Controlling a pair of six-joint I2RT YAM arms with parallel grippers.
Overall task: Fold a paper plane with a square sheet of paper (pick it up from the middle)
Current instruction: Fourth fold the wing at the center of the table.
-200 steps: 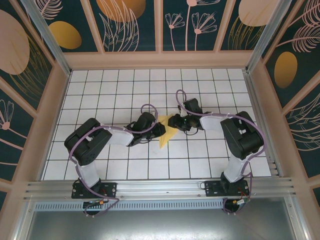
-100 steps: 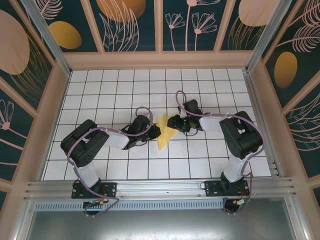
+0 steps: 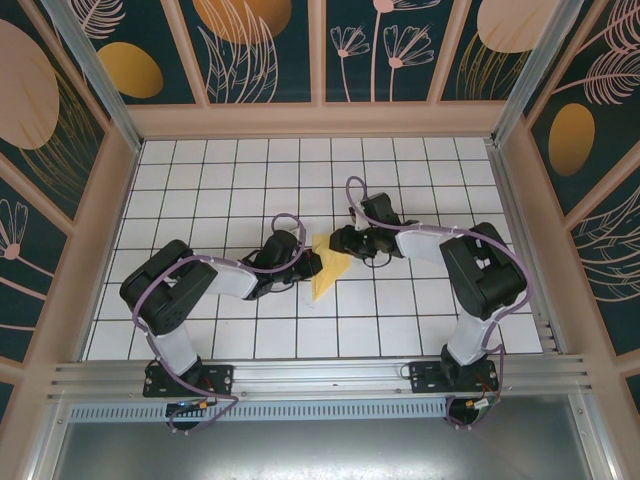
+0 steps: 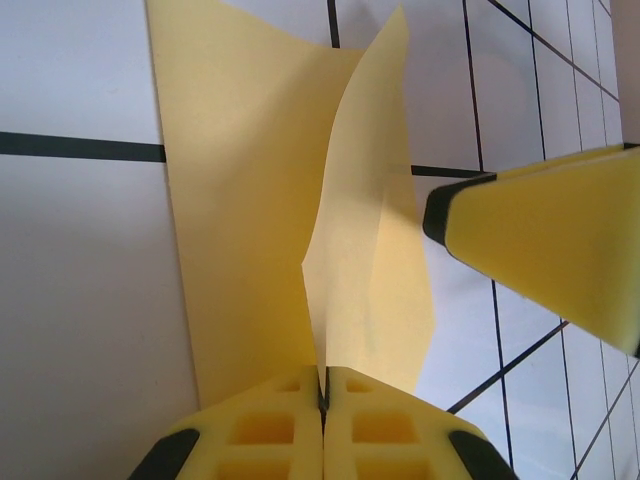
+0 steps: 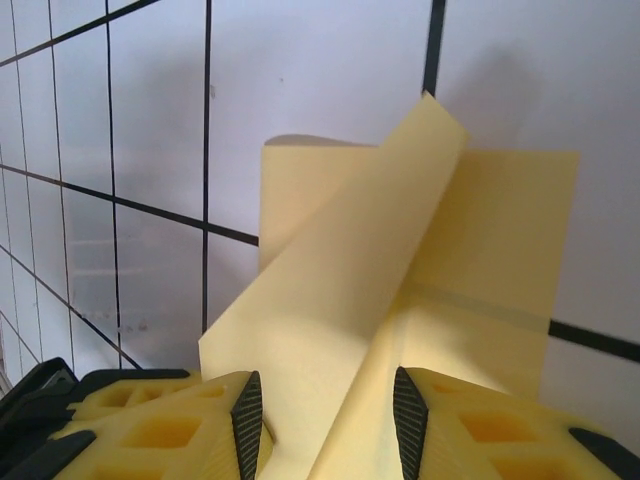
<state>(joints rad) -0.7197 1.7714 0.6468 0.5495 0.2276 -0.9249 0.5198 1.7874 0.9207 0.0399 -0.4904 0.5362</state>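
So on the left, the left gripper (image 3: pixel 310 265) is clamped tight on the paper sheet (image 3: pixel 329 270). Its pads are pressed together, with the base of a raised flap pinched between them. The sheet sits about mid-way across the tiled table (image 3: pixel 200 180), folded into a pointed shape, at roughly 3 o'clock from that gripper. Up at the sheet's 1 o'clock, the right gripper (image 3: pixel 340 241) has its jaws apart, straddling the lifted flap and not squeezing it.
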